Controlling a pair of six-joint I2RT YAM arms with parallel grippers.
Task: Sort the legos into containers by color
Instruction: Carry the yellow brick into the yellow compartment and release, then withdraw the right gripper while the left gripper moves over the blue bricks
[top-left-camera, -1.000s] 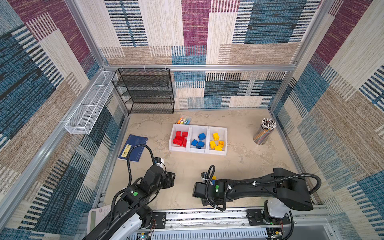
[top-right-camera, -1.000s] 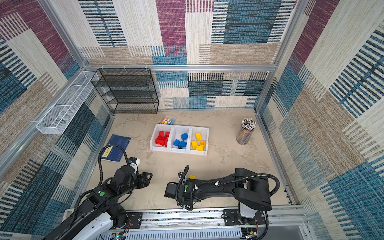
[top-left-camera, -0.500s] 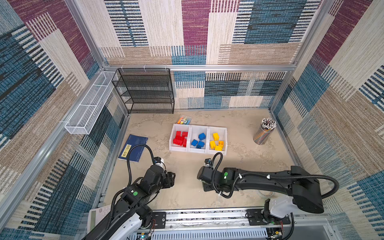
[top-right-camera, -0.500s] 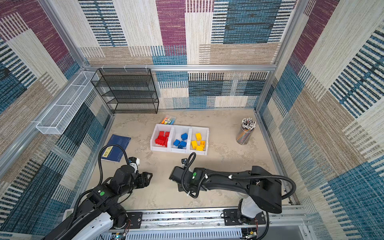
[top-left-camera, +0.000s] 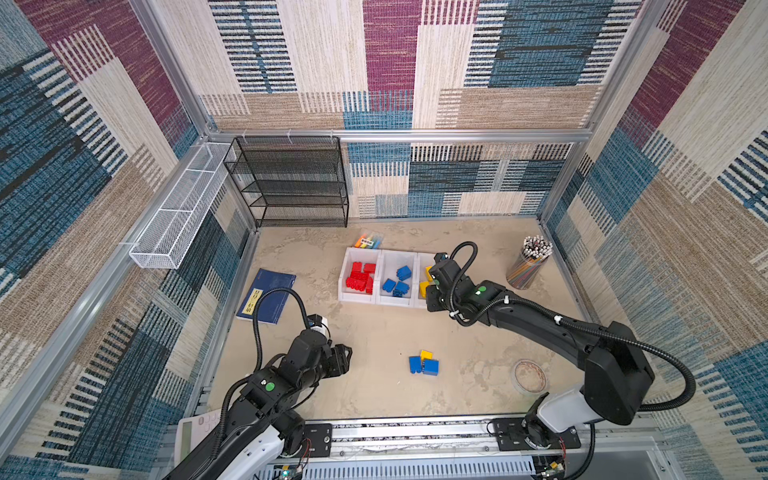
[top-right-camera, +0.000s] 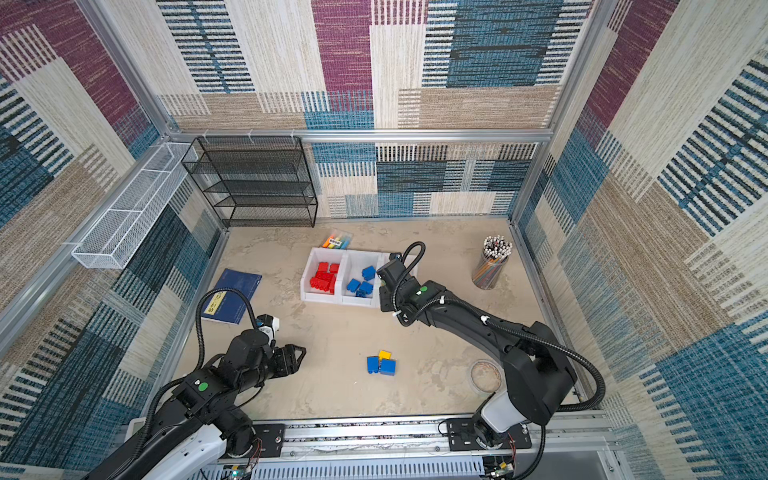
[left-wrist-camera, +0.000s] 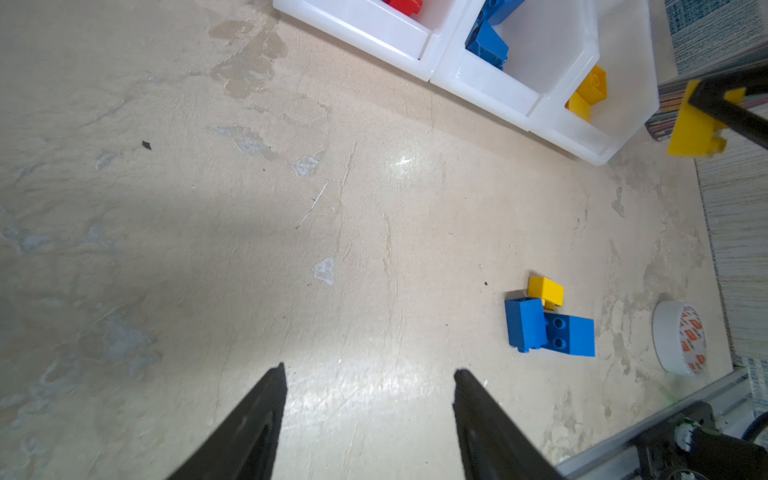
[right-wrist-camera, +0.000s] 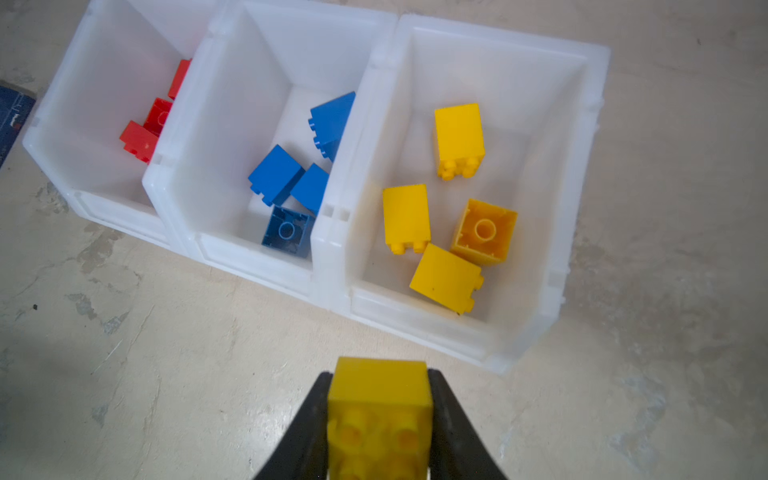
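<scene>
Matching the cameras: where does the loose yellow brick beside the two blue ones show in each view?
Both top views: loose yellow brick mid-table, against the blue pair, on their bin side.
Left wrist: it sits against the blue pair.
Right wrist: not in it.
Shared landmark: white bins.

The left arm (top-left-camera: 299, 365) and the right arm (top-left-camera: 536, 322) are black, built of rounded, blocky links. Each has a small round green dot (top-left-camera: 270, 386) on top and a glossy white base shell (top-left-camera: 569, 409) at the near end. A ribbed black cable (top-left-camera: 255, 328) loops free of each arm, and white ties (top-left-camera: 559, 319) clip a thinner cable along the right one. Black mounting plates (top-left-camera: 505, 436) with screws sit on the silver rail (top-left-camera: 415, 432). The fingers (left-wrist-camera: 257, 424) are matte black and taper to points.
</scene>
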